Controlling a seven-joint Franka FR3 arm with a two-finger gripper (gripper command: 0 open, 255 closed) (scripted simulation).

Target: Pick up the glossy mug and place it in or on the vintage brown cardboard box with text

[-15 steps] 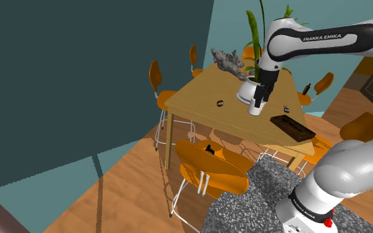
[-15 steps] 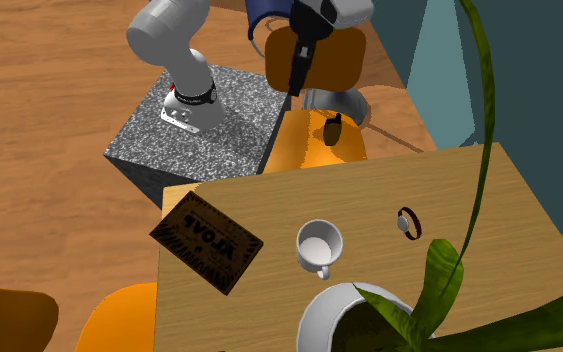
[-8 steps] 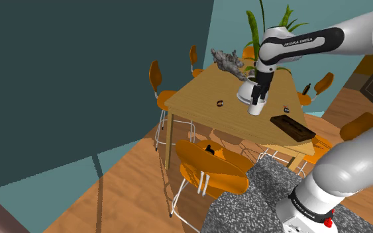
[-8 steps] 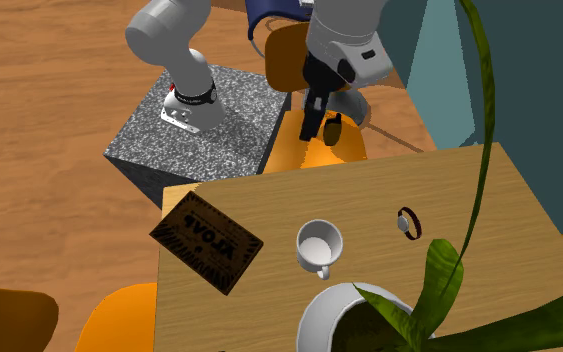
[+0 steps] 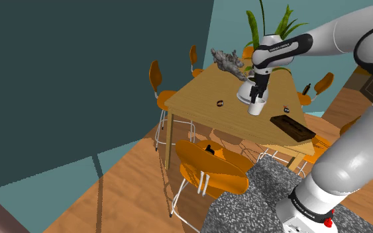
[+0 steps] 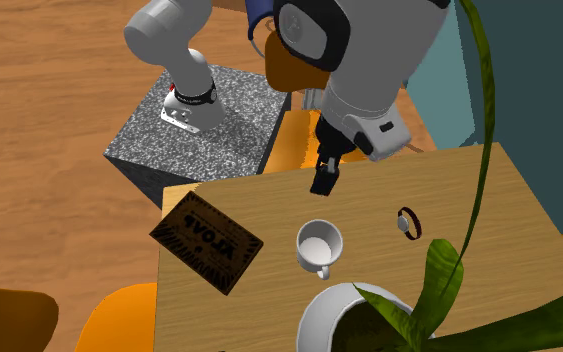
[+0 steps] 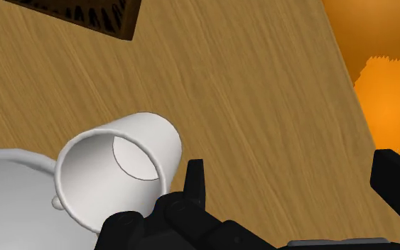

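Note:
A plain white mug (image 6: 319, 245) stands upright on the wooden table (image 6: 469, 200), its handle turned toward the white plant pot (image 6: 354, 318). The flat dark brown box with printed text (image 6: 207, 242) lies near the table corner, to the second exterior view's left of the mug. My black gripper (image 6: 323, 180) hangs open above the table, just short of the mug on the stand's side. In the shoulder view the gripper (image 5: 256, 96) sits right above the mug (image 5: 255, 108), with the box (image 5: 293, 127) to its right. In the wrist view the mug (image 7: 120, 177) lies outside the left finger (image 7: 195, 181), not between the fingers.
A small dark ring-shaped object (image 6: 408, 222) lies on the table beyond the mug. Long green leaves (image 6: 484, 120) arch over the table from the pot. Orange chairs (image 5: 208, 169) surround the table, and the speckled stand (image 6: 199, 130) sits by its edge.
The arm has swung out and lowered: the gripper moved from above the orange chair to over the table edge close to the mug. Fingers stayed apart. Mug and box have not moved.

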